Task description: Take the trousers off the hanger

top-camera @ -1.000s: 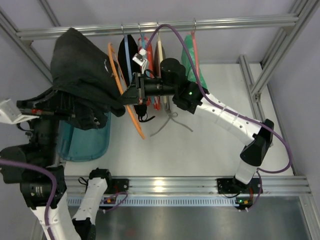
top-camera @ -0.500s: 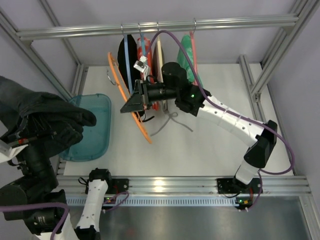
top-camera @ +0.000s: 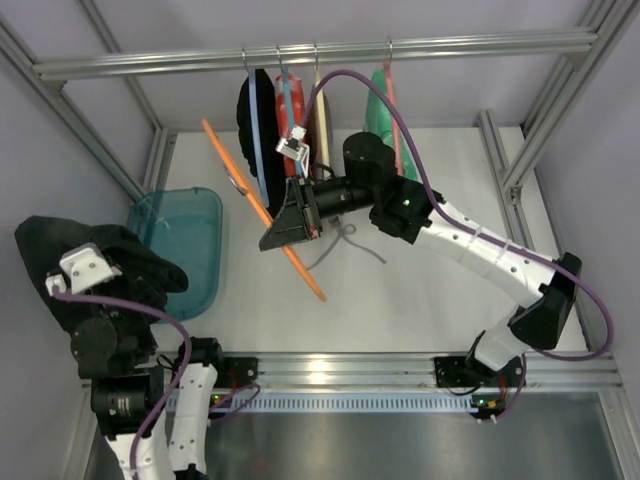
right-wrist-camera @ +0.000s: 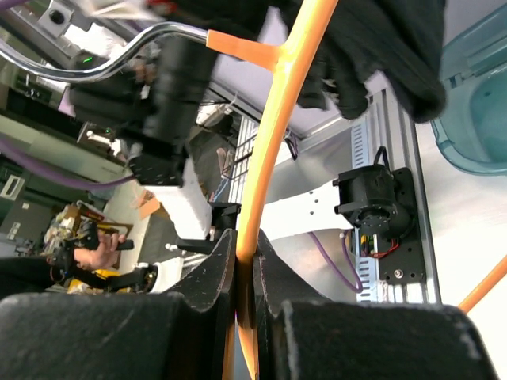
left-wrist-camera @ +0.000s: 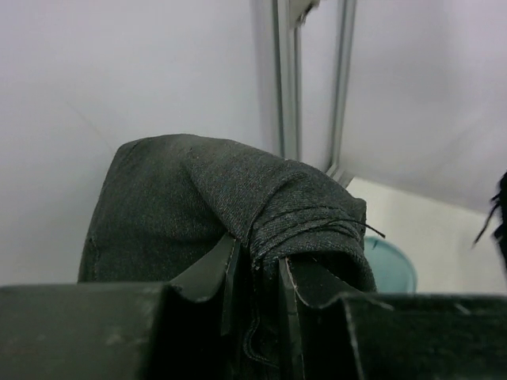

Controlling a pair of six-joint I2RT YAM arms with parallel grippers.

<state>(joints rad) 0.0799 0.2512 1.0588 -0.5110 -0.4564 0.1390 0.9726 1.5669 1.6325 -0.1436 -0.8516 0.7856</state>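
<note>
The trousers (top-camera: 120, 265) are a bunched black bundle at the near left, off the hanger and beside the bin. My left gripper (left-wrist-camera: 257, 265) is shut on a fold of the trousers (left-wrist-camera: 198, 190), which drape over its fingers. The hanger (top-camera: 250, 200) is bare, thin and orange, and slants from upper left to lower right over the table. My right gripper (top-camera: 272, 238) is shut on its bar. In the right wrist view the hanger (right-wrist-camera: 273, 119) runs up from between the fingers of the right gripper (right-wrist-camera: 245, 245), and its metal hook (right-wrist-camera: 119, 59) curves off to the left.
A teal bin (top-camera: 190, 235) lies on the table's left side. On the rail (top-camera: 450, 45) at the back hang a black garment on a blue hanger (top-camera: 258, 120), a red hanger (top-camera: 300, 110) and a green garment (top-camera: 378, 120). A grey cord (top-camera: 345, 245) lies on the table.
My left arm has carried the trousers off the hanger, left and down to the near left corner. My right gripper has moved the bare hanger slightly right and toward the near edge.
</note>
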